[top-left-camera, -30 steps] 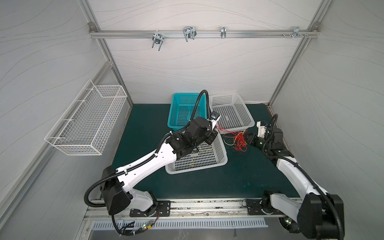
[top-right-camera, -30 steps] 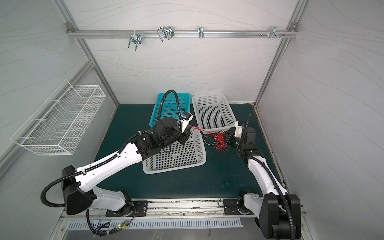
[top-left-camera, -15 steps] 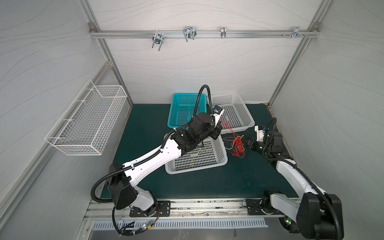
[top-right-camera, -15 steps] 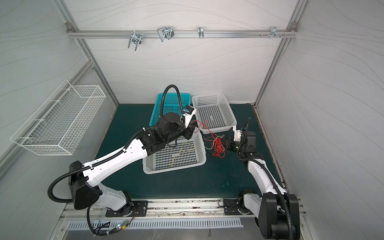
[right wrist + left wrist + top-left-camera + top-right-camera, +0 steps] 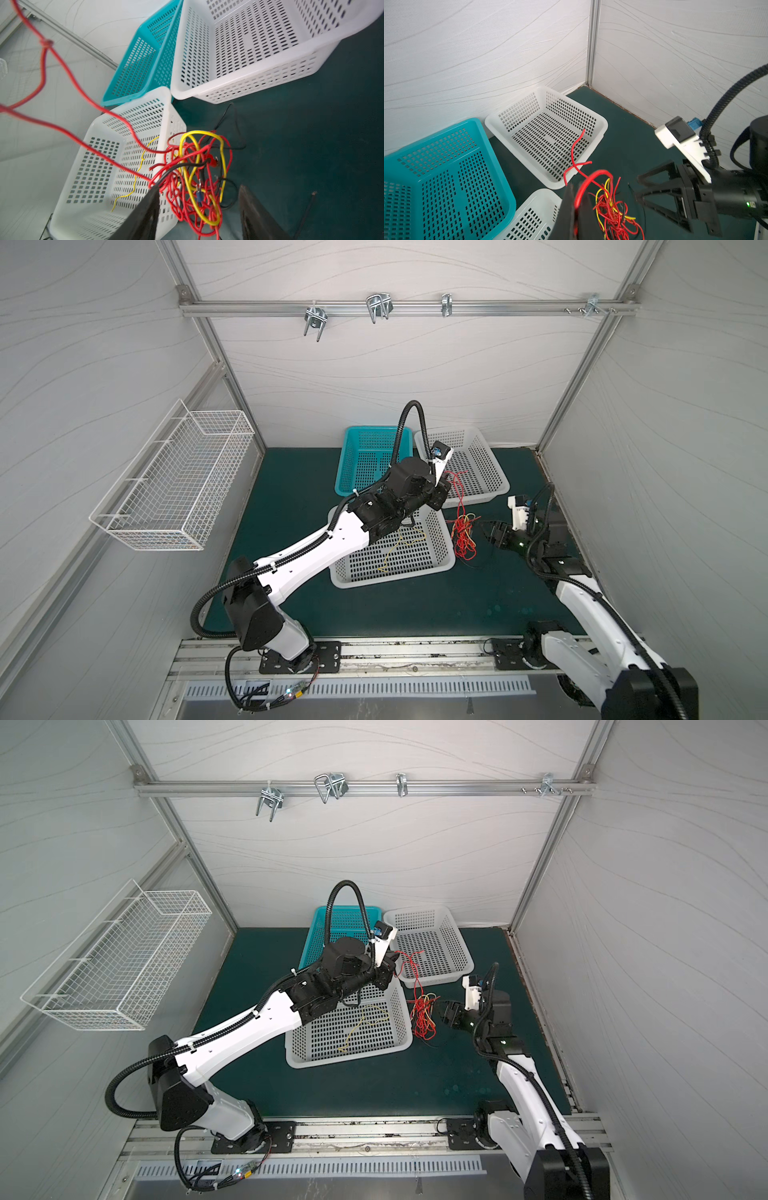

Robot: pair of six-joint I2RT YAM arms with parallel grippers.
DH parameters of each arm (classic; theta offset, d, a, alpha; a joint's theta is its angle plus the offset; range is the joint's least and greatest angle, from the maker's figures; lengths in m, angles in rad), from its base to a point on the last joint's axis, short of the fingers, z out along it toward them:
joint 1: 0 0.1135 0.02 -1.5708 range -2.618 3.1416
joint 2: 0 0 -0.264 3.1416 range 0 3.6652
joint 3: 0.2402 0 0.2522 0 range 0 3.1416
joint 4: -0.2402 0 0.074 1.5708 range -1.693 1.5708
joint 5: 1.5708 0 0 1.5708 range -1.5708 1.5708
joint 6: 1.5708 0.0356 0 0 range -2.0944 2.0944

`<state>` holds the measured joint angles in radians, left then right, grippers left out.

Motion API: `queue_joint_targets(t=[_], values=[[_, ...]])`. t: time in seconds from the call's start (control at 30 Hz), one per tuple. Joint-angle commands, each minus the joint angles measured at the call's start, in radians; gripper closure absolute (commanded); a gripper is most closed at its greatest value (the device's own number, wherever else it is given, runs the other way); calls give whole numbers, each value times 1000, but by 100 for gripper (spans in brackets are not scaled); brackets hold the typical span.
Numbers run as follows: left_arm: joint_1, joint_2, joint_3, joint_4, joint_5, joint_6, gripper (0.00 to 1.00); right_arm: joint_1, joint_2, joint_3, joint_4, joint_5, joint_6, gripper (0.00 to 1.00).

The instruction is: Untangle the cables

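Note:
The cables (image 5: 464, 536) (image 5: 424, 1016) are a red, yellow and black tangle hanging just right of the near white basket (image 5: 390, 578), low over the green mat. My left gripper (image 5: 446, 486) (image 5: 577, 188) is raised above that basket's far corner, shut on one red cable (image 5: 588, 178) that runs down into the tangle. My right gripper (image 5: 484, 533) (image 5: 198, 187) is open just right of the tangle (image 5: 195, 176), which hangs just beyond its spread fingers. A single thin yellow cable (image 5: 401, 545) lies inside the near basket.
A teal basket (image 5: 345, 464) and a second white basket (image 5: 500, 483) stand at the back, close behind the left gripper. A wire basket (image 5: 174, 481) hangs on the left wall. The right wall runs close behind the right arm.
My right gripper has opened and let go of the tangle, drawing back slightly. My left gripper has lifted up and back with the red cable, so the tangle now hangs from it.

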<state>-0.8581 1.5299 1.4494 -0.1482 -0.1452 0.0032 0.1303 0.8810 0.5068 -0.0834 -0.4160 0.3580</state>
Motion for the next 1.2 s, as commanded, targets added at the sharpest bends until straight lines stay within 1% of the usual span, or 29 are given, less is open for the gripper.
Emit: queue_joint_targets(t=[0.0, 0.17, 0.3, 0.43, 0.5, 0.63, 0.73, 0.83, 0.93, 1.07, 1.13, 1.17], values=[[-3, 21, 64, 75, -13, -3, 100, 36, -38, -9, -26, 42, -9, 38], [-2, 44, 78, 72, -13, -8, 100, 99, -45, -28, 2, 61, 3, 38], [-3, 61, 95, 64, -10, -6, 100, 169, -21, -38, 9, 108, 4, 39], [-3, 76, 113, 62, -8, -4, 100, 230, 11, -69, 73, 198, 33, 39], [-3, 81, 122, 60, -3, -4, 100, 254, 37, -80, 110, 297, 57, 39], [-5, 83, 132, 61, 13, -9, 100, 262, 101, -81, 204, 402, 80, 39], [-8, 85, 136, 56, 24, -10, 100, 264, 161, -64, 262, 443, 80, 40], [-10, 88, 140, 46, 42, -15, 100, 264, 239, -33, 275, 481, 69, 41], [-12, 90, 140, 39, 73, -25, 100, 264, 312, -8, 283, 483, 65, 42], [-11, 90, 144, 33, 106, -40, 100, 264, 375, -22, 335, 483, 71, 43], [-12, 90, 144, 31, 121, -45, 100, 264, 397, -33, 368, 483, 67, 46], [-12, 89, 144, 31, 126, -49, 100, 265, 408, -36, 381, 484, 63, 49]])
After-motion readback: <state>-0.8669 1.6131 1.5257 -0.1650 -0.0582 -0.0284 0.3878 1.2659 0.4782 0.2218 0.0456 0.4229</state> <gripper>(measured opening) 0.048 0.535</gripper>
